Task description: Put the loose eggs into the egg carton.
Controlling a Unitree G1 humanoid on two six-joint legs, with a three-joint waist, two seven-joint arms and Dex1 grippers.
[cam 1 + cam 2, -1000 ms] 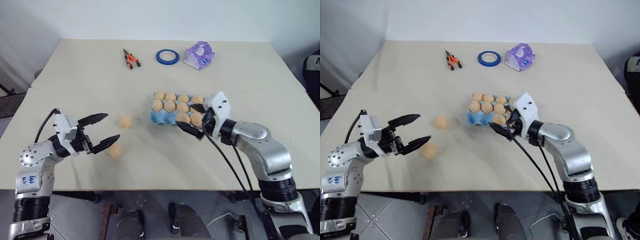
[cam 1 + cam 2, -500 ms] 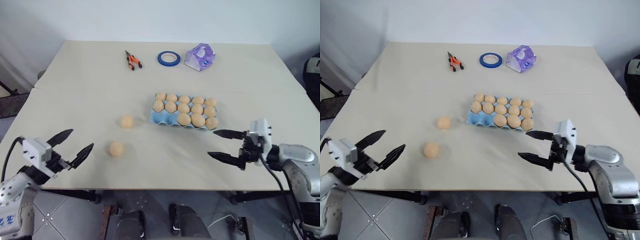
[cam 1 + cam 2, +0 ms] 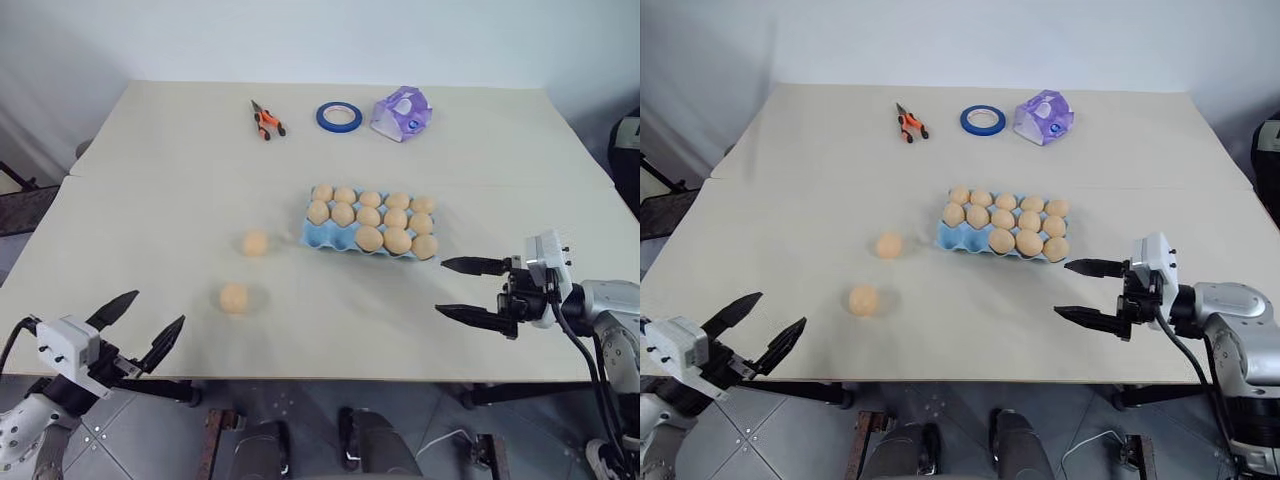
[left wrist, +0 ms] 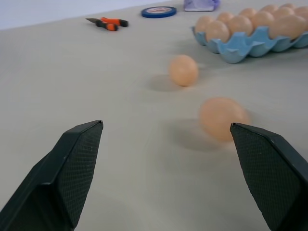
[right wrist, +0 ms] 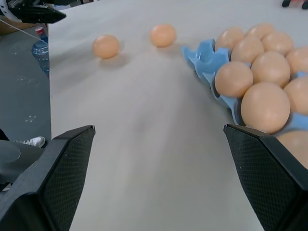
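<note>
Two tan loose eggs lie on the table left of the carton, one (image 3: pixel 255 243) farther back and one (image 3: pixel 234 297) nearer the front edge. The light blue egg carton (image 3: pixel 318 238) sits right of centre with several eggs in its cups. My left gripper (image 3: pixel 158 308) is open and empty at the table's front left edge, well short of the nearer egg (image 4: pixel 222 118). Near the front right edge, my right gripper (image 3: pixel 440 286) is open and empty, its fingers pointing left, a little in front of the carton's (image 5: pixel 207 57) right end.
Orange-handled pliers (image 3: pixel 263 118), a blue tape roll (image 3: pixel 335 114) and a purple-and-white packet (image 3: pixel 398 110) lie along the table's far side. A broad bare stretch of table runs between the eggs and the front edge.
Both arms have drawn back toward the front edge. The right gripper left the carton's near right corner and moved right; the left gripper pulled back from the nearer egg. The loose eggs lie where they were.
</note>
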